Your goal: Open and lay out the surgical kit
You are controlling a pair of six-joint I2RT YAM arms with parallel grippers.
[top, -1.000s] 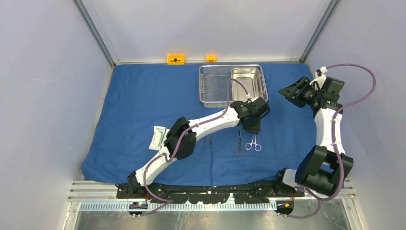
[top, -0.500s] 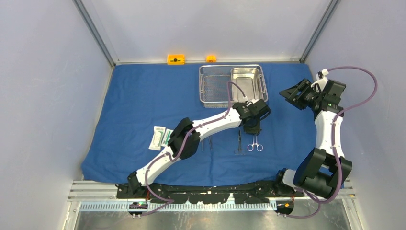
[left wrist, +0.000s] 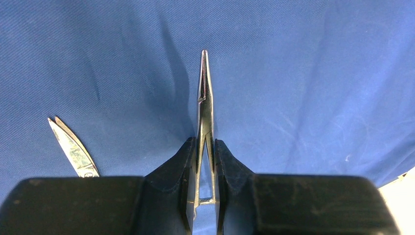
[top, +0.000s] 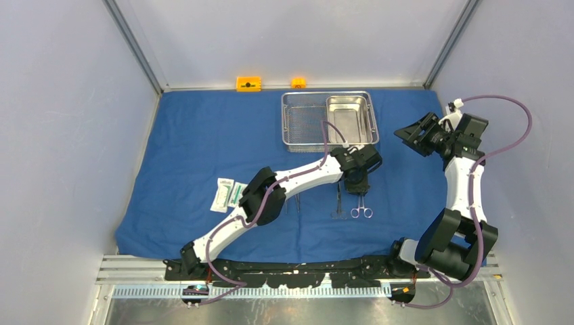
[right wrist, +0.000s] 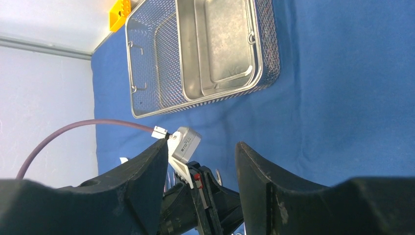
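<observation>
Sliding slightly toward the arm bases, the left gripper (left wrist: 205,147) is clamping ring-handled forceps (left wrist: 204,98) over the blue cloth wrap (top: 196,149), just right of the scissors (left wrist: 73,152). The right gripper (right wrist: 201,152) is hovering empty, jaws apart, right of the mesh basket (top: 301,125) holding the steel tray (top: 350,118).
</observation>
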